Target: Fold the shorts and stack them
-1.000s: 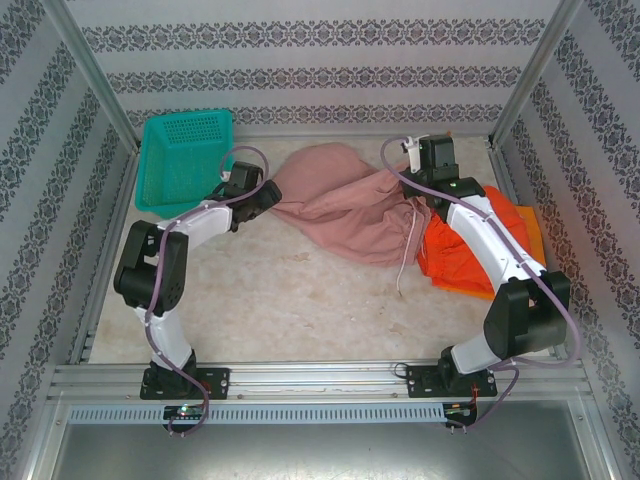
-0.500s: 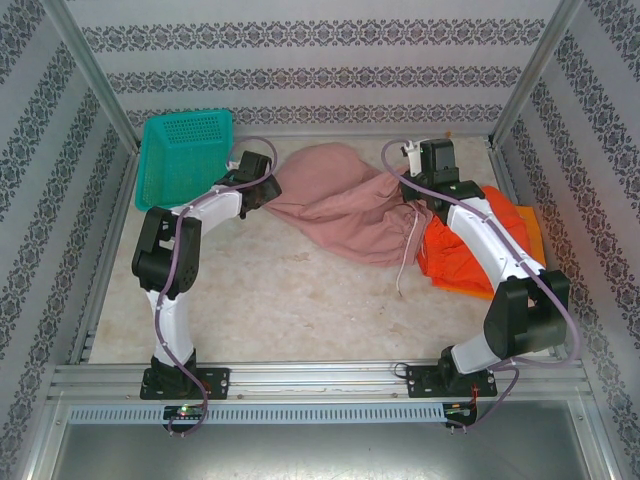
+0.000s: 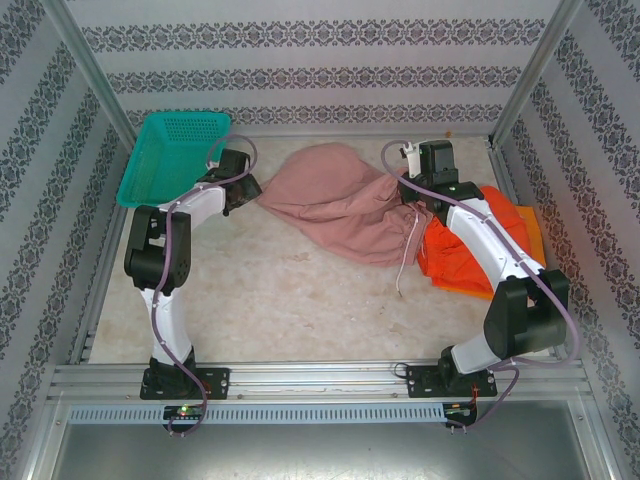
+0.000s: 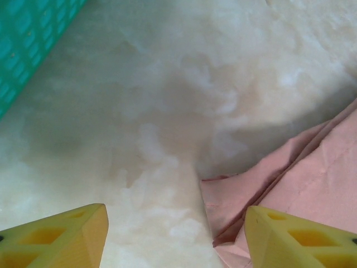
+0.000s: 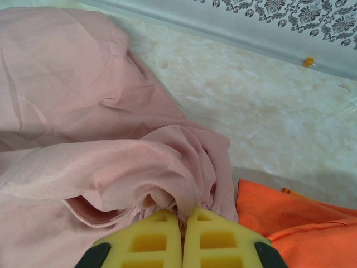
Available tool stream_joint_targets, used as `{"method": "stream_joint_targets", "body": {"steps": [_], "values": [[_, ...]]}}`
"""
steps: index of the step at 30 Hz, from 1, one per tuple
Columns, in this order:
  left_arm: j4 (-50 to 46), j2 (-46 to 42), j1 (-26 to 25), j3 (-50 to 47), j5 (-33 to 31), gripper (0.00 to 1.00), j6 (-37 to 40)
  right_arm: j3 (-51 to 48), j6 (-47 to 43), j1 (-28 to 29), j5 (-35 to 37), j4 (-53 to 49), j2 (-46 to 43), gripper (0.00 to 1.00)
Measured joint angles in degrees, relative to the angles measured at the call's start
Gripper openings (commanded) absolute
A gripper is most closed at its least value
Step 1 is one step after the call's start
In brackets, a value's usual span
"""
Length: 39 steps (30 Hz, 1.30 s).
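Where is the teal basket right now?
In the top view the teal basket is in the far-left corner of the table, just left of the open left gripper, apart from the pink shorts.

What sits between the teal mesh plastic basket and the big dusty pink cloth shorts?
The open left gripper hangs in that gap in the top view. Beneath it, the left wrist view shows bare pale marbled tabletop from teal basket to pink shorts.

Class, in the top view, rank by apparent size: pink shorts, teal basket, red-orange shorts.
1. pink shorts.
2. teal basket and red-orange shorts: unsure, since the right arm hides part of the shorts.
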Motion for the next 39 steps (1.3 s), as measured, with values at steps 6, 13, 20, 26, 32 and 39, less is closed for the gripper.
{"method": "stream_joint_targets", "body": {"steps": [6,13,20,26,32,39], "values": [[0.2,-0.2,-1.9,0.0,3.6,0.65,-1.4,0.0,0.0,0.0,0.0,0.0,0.0,0.00],[-0.7,1.3,-3.4,3.1,4.5,0.62,-2.5,0.0,0.0,0.0,0.0,0.0,0.0,0.00],[-0.9,4.2,-3.5,3.2,5.5,0.57,-3.7,-0.2,0.0,0.0,0.0,0.0,0.0,0.00],[-1.2,5.4,-3.7,4.0,6.7,0.44,-4.4,-0.2,0.2,0.0,-0.2,0.0,0.0,0.00],[-1.4,5.9,-3.8,5.3,7.3,0.36,-5.0,-0.2,0.2,0.0,-0.2,0.0,0.0,0.00],[-2.0,5.9,-3.8,6.1,7.3,0.23,-4.9,-0.3,0.2,0.0,-0.6,0.0,0.0,0.00]]}}
